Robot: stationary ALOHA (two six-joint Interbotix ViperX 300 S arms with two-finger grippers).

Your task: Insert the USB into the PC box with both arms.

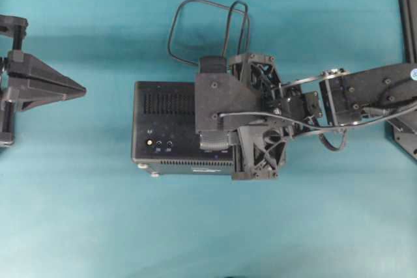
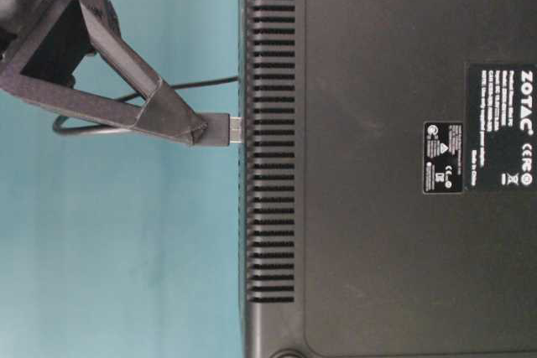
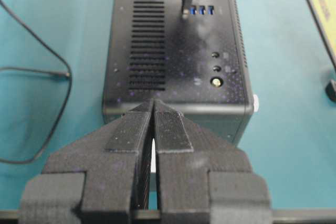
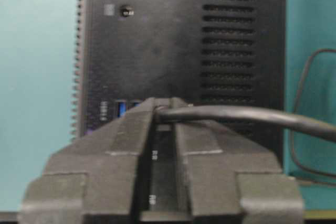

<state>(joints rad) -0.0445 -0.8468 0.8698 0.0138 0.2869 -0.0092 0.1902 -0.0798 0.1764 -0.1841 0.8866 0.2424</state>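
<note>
Nearest the left wrist camera, the left hand point(image 3: 153, 109) has its fingers pressed together with nothing between them; overhead it sits at the left edge point(image 1: 81, 89), well apart from the box point(image 1: 163, 131), tip pointing at it. Centre on the teal worktop point(image 1: 98, 226) lies the box, black, its slotted grille point(image 1: 168, 103) and round sockets facing up, blue ports point(image 3: 200, 10) further along the same face. Its underside carries a black "ZOTAC" label point(image 2: 502, 127) with CE marks; the smaller print is too fine to read. Right of the grille, the right hand point(image 1: 212, 136) hangs over the box, clamped on the USB point(image 1: 208, 27) near its plug. From table level, the metal tip point(image 2: 235, 128) touches or nearly touches the box's edge. Cable loops lie on the worktop beyond the box.
</note>
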